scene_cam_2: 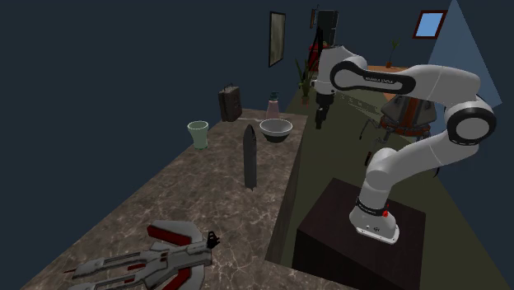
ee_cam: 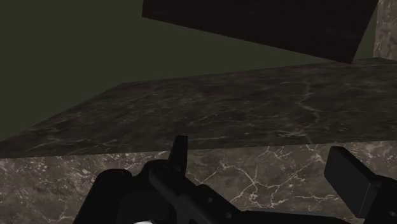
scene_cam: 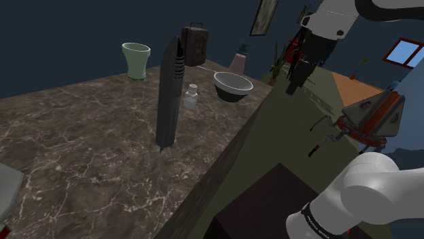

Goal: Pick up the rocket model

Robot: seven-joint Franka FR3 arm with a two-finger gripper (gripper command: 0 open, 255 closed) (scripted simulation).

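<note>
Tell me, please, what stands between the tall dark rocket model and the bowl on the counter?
A small white bottle stands between the rocket model and the bowl, nearer the rocket; the shoulder view shows it.

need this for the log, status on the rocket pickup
Gripper in the air, out past the counter edge. Rocket model upright on the counter, untouched. Small white bottle and bowl stand between the two.
</note>
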